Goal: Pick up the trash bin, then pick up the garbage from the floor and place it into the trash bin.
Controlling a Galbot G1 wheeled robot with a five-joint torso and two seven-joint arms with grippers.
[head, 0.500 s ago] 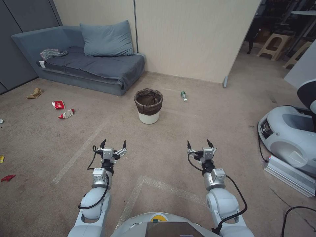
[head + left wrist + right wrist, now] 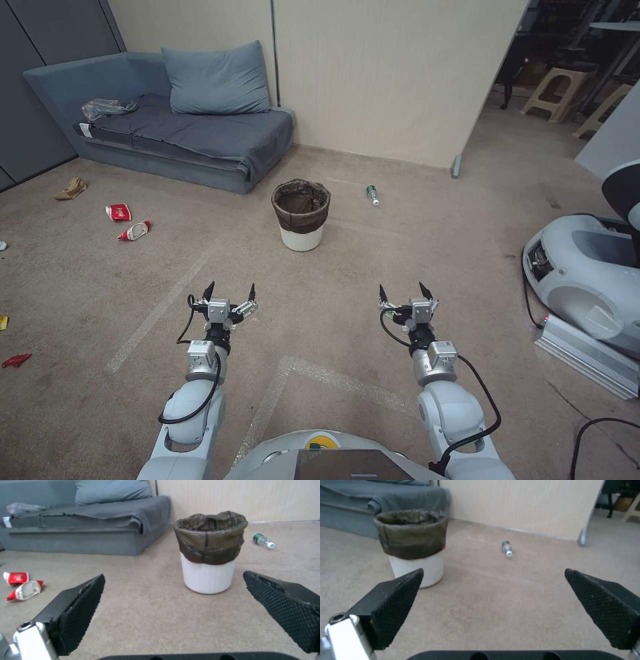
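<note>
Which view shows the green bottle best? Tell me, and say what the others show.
The right wrist view: the green bottle lies alone on bare carpet, cap and body distinct. The left wrist view shows it near the picture's edge, beyond the trash bin. The head view shows it small, beside the bin.

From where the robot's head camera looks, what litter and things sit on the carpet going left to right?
Red scrap → tan paper bag → red paper cup → crushed cup → trash bin → green bottle. Both grippers, left and right, hang open short of the bin.
</note>
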